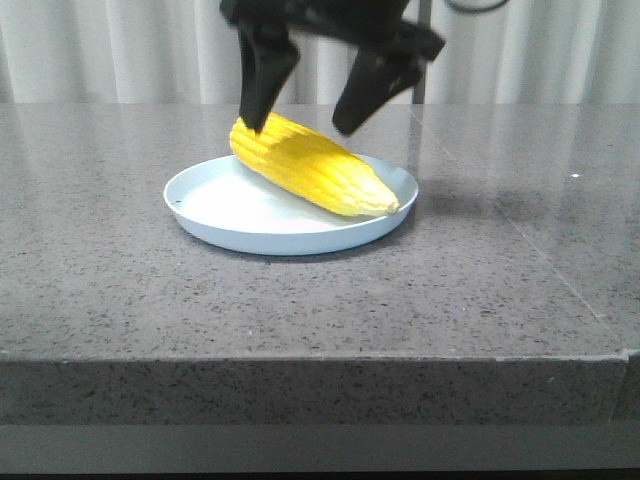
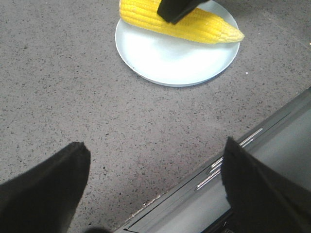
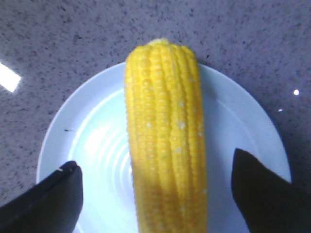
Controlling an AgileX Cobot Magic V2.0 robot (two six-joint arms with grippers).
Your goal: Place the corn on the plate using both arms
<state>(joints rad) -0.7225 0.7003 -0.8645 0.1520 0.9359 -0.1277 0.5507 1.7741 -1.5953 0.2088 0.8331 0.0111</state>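
Note:
The yellow corn [image 1: 315,170] lies across the pale blue plate [image 1: 230,235], thick end at the back left, paler tip over the right rim. My right gripper [image 1: 300,127] hangs just above the corn's thick half, open, one black finger on each side and neither touching it. In the right wrist view the corn [image 3: 165,136] runs between the spread fingers of the gripper [image 3: 155,160] over the plate [image 3: 87,136]. My left gripper [image 2: 156,144] is open and empty over the table's near edge, well away from the plate [image 2: 170,58] and the corn [image 2: 194,24]. It does not show in the front view.
The plate stands on a grey speckled stone table [image 1: 480,270]. White curtains [image 1: 120,50] hang behind. In the left wrist view a dark metal frame [image 2: 252,184] runs below the table's edge, and a finger of the right gripper [image 2: 177,9] covers part of the corn.

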